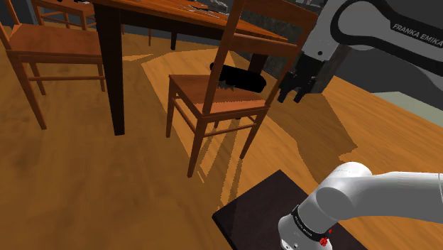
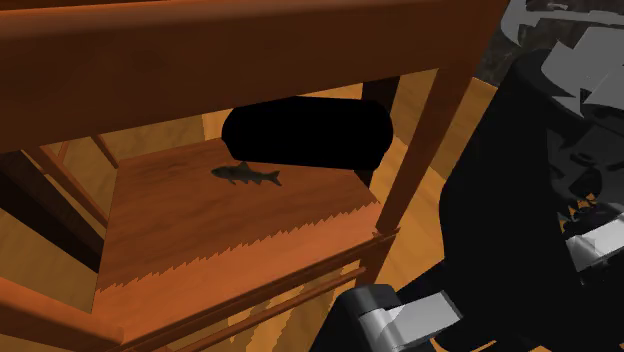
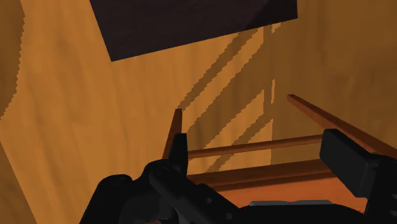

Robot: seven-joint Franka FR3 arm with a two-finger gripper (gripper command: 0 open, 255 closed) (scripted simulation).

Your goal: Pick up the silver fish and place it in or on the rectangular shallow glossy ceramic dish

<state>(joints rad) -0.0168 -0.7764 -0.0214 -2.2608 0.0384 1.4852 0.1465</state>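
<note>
Fish (image 2: 245,175): small, dark grey, lying flat on the wooden seat of the chair (image 2: 230,240), just beside the dish (image 2: 305,133). Can't tell whether the two touch. The dish renders as a plain black rounded block on the same seat, toward the front edge.

Second exterior view: close-in look under the chair's back rail, and it gives the fish's outline and fins. Black and grey robot hardware (image 2: 540,200) sits large at that view's right.

Shoulder view: wider scene. The dish reads as a black bar on the seat, partly behind a back post. Gripper (image 1: 293,96) hangs outside the backrest, at that view's right of the chair, pointing down, off the seat and apart from the dish. Also there: dark wooden table (image 1: 163,18), second chair (image 1: 42,42) at the left, wooden floor (image 1: 85,185), dark stand (image 1: 263,209) at lower right.

Wrist view: fingers (image 3: 343,159) stand spread with nothing between them. Beyond them are the chair rungs (image 3: 254,147), the floor and the stand top.

Writing: "FRANKA EMIKA" in white on the grey arm link (image 1: 383,28).
</note>
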